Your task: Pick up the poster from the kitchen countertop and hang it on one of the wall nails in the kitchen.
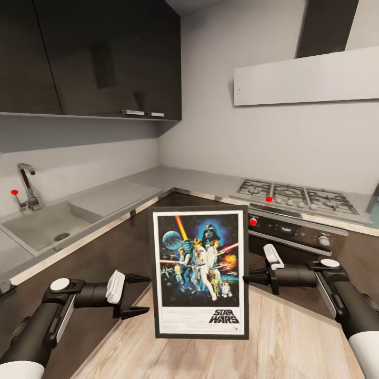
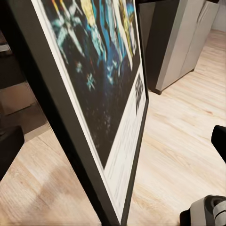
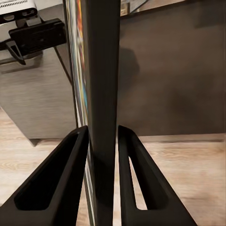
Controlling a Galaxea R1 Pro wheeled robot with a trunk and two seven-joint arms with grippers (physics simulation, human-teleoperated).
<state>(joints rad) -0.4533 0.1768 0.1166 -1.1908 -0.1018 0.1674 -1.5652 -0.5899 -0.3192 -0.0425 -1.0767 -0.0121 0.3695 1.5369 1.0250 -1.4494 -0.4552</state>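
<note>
The Star Wars poster (image 1: 200, 271) stands upright in the air in front of me, above the wooden floor, its art facing the head camera. My right gripper (image 1: 247, 275) is shut on the poster's right edge; in the right wrist view its two black fingers (image 3: 56, 179) clamp the thin black frame (image 3: 101, 70) from both sides. My left gripper (image 1: 149, 293) is open at the poster's lower left edge, fingers spread wide. In the left wrist view the poster (image 2: 103, 80) slants close by. Behind it runs the grey kitchen countertop (image 1: 158, 179). I cannot make out any wall nail.
A sink (image 1: 42, 226) with a tap (image 1: 26, 192) is set in the worktop at left. A gas hob (image 1: 295, 196) and oven front (image 1: 295, 231) are at right, under a pale range hood (image 1: 305, 79). Dark upper cabinets (image 1: 105, 52) hang at left.
</note>
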